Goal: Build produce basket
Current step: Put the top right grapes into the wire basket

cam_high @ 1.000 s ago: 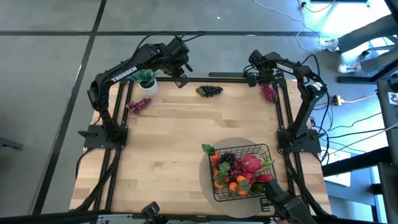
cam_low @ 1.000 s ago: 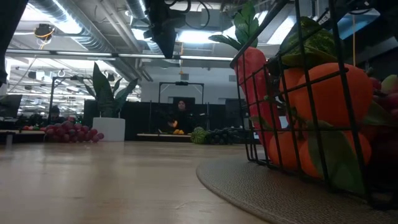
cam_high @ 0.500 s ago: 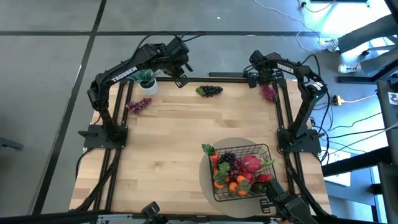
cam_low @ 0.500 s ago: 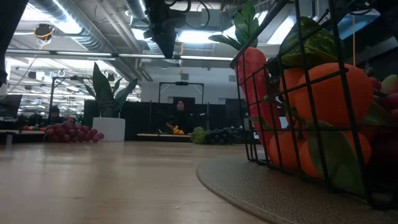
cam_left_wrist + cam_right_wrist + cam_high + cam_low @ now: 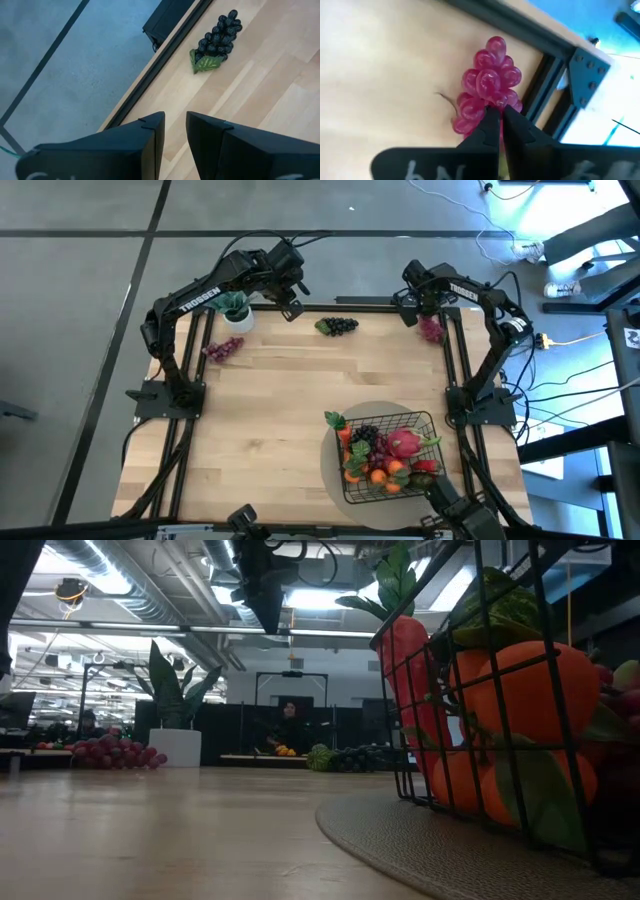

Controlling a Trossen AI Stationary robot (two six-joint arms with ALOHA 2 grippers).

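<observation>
Nearest the front edge, toward the right side, the basket (image 5: 390, 456) stands on a round grey mat (image 5: 333, 465), already filled with the produce (image 5: 385, 455): a pink dragon fruit (image 5: 403, 443), small oranges (image 5: 381, 477) and a carrot (image 5: 342, 436). Farther back, purple grapes (image 5: 222, 349) lie near the left edge beside a potted plant (image 5: 236, 308); dark grapes (image 5: 338, 326) lie at the far edge; the left gripper (image 5: 291, 310) hovers near them, its fingers (image 5: 150, 140) a narrow gap apart and holding nothing. At the far right corner the right gripper (image 5: 501, 115) is closed, its tips pressed together at the pink grapes (image 5: 486, 84).
</observation>
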